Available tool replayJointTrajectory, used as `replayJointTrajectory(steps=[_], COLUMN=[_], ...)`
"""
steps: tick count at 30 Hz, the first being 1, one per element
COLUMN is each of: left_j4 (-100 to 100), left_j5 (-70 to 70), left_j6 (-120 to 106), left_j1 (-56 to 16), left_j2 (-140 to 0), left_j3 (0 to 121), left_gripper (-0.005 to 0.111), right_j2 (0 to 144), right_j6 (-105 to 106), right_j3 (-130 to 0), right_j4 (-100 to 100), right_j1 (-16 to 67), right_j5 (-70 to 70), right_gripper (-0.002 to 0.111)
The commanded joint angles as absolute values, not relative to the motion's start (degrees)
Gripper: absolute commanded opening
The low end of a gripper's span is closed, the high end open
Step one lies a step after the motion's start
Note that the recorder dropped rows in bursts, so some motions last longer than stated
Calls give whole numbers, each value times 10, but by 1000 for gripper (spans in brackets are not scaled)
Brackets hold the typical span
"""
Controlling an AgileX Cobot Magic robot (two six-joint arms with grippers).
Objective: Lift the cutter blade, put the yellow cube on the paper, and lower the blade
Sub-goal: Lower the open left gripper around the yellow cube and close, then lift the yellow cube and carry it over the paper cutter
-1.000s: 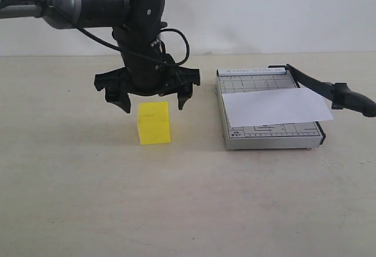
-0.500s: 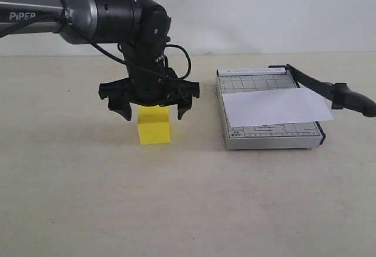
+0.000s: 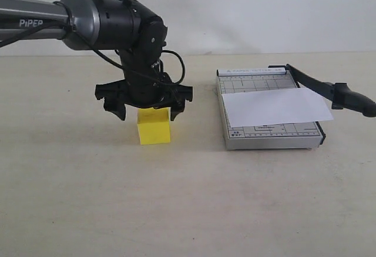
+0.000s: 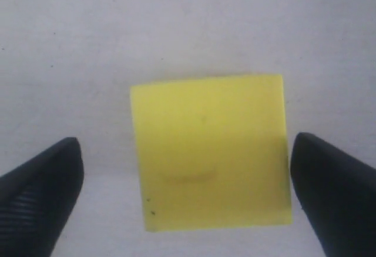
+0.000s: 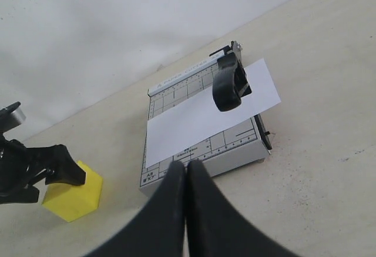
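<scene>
The yellow cube (image 3: 154,126) rests on the beige table, left of the grey trimmer (image 3: 267,136). My left gripper (image 3: 144,111) hangs open directly over the cube, its fingers on either side of the cube's top without touching it. From the left wrist the cube (image 4: 210,151) lies between the two black fingertips (image 4: 44,180) with a gap on the left only. The white paper (image 3: 276,106) lies flat across the trimmer board. The cutter blade (image 3: 329,89) is raised, its handle (image 5: 230,83) out past the right edge of the board. My right gripper (image 5: 185,169) is shut and empty, away from the trimmer (image 5: 235,151).
The left arm (image 3: 70,19) reaches in from the upper left. A white wall stands behind the table. Bare table surface lies in front of the cube and the trimmer.
My left gripper has come down from above the cube until its open fingers straddle the cube's top. Cube, paper and blade have not moved.
</scene>
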State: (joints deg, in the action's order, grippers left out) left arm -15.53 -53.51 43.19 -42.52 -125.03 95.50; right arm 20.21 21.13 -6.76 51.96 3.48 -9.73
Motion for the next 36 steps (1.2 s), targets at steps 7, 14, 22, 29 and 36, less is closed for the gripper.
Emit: replayJointTrajectory(steps=[7, 14, 22, 29, 36], left_j4=[-179, -189, -189, -141, -40], left_j5=[-507, -494, -512, -483, -409], left_j6=[433, 433, 433, 329, 206], left_j1=[-424, -418, -416, -425, -454], left_j2=[-1269, -1274, -1274, -1253, -1263], left_j3=[952, 952, 955, 1015, 1131], left_gripper=[90, 89, 35, 4, 4], right_j2=[200, 200, 200, 200, 200], right_j6=[213, 213, 213, 213, 213], right_j3=[-67, -67, -67, -67, -67], right_j4=[519, 519, 519, 519, 519], right_j1=[36, 36, 36, 36, 36], right_j5=[-92, -92, -92, -92, -84], right_gripper=[0, 0, 0, 0, 0])
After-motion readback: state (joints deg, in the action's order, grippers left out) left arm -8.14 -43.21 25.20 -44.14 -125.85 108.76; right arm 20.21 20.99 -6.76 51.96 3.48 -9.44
